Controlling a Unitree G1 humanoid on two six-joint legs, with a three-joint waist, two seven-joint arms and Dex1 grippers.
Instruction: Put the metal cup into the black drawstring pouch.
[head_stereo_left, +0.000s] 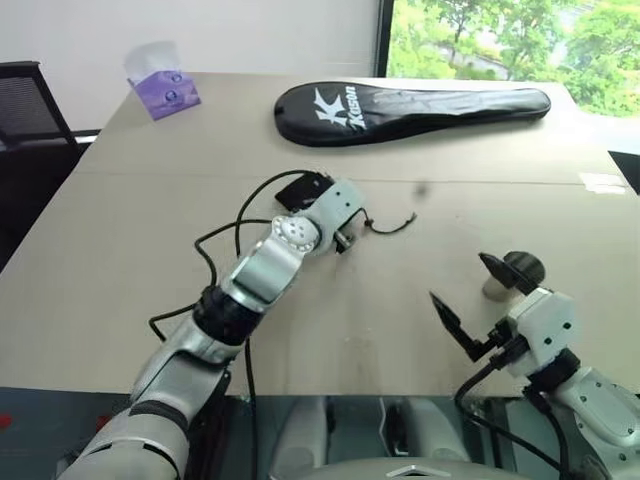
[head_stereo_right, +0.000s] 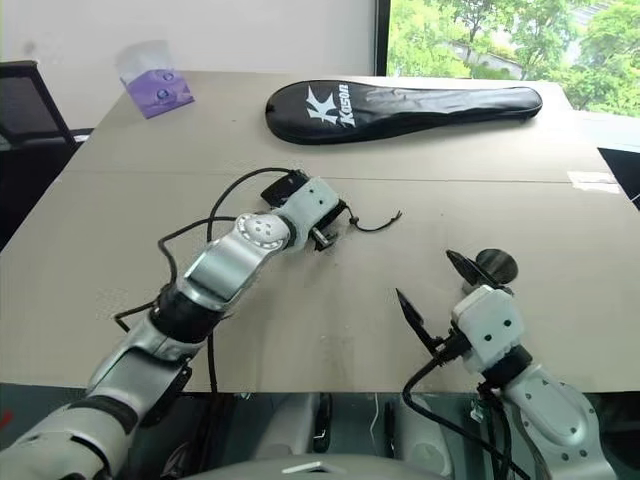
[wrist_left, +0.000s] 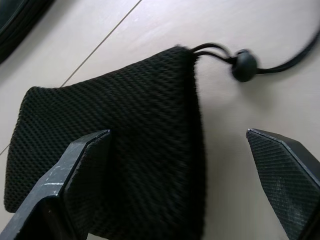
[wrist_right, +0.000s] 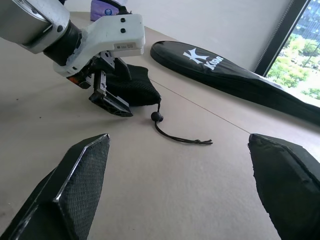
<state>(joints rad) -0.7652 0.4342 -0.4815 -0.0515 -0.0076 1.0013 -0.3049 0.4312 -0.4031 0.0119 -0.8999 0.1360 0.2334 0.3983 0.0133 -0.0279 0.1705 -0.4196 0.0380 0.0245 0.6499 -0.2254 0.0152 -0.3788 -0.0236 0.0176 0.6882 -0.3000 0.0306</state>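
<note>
The black drawstring pouch lies flat on the table, its cord trailing off to the right with a round toggle on it. My left gripper hovers open low over the pouch, one finger above the fabric and the other above bare table past the pouch's mouth edge. My right gripper is open with nothing in it, held above the table's near right part. What looks like the metal cup stands just behind its far finger, mostly hidden.
A long black racket cover with white lettering lies across the far side of the table. A purple tissue pack sits at the far left corner. A dark chair stands off the table's left edge.
</note>
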